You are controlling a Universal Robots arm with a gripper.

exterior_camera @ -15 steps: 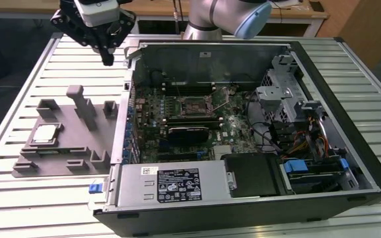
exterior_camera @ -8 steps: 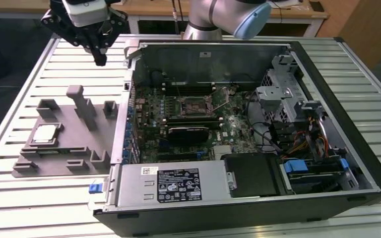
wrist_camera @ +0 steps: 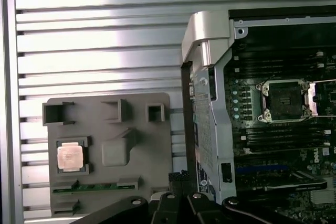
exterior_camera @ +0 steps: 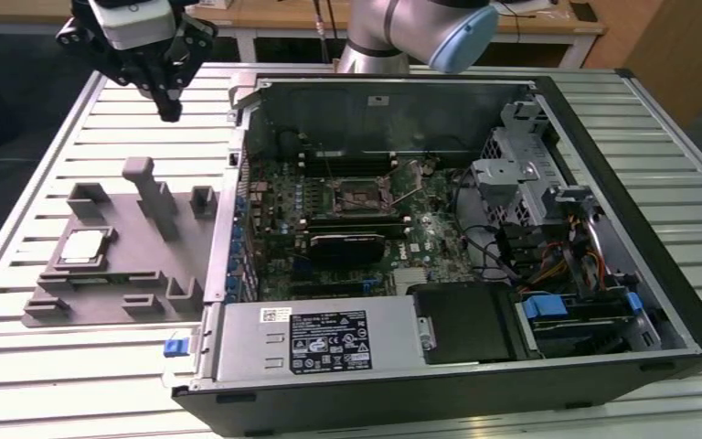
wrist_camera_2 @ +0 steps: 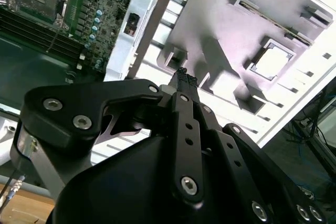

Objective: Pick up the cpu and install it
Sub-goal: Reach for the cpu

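The gripper (exterior_camera: 171, 113) hangs above the table with its fingers pressed together, holding nothing. The cpu (exterior_camera: 85, 247) lies well apart from it, seated in the grey fixture tray (exterior_camera: 98, 307) beside the open computer case (exterior_camera: 449, 404).

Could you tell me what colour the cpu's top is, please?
Silver-grey; the cpu shows best in the first wrist view.

Exterior view: high, angled down at open computer case (exterior_camera: 388, 101). Both wrist views look down, share fixture tray (wrist_camera: 152, 150).
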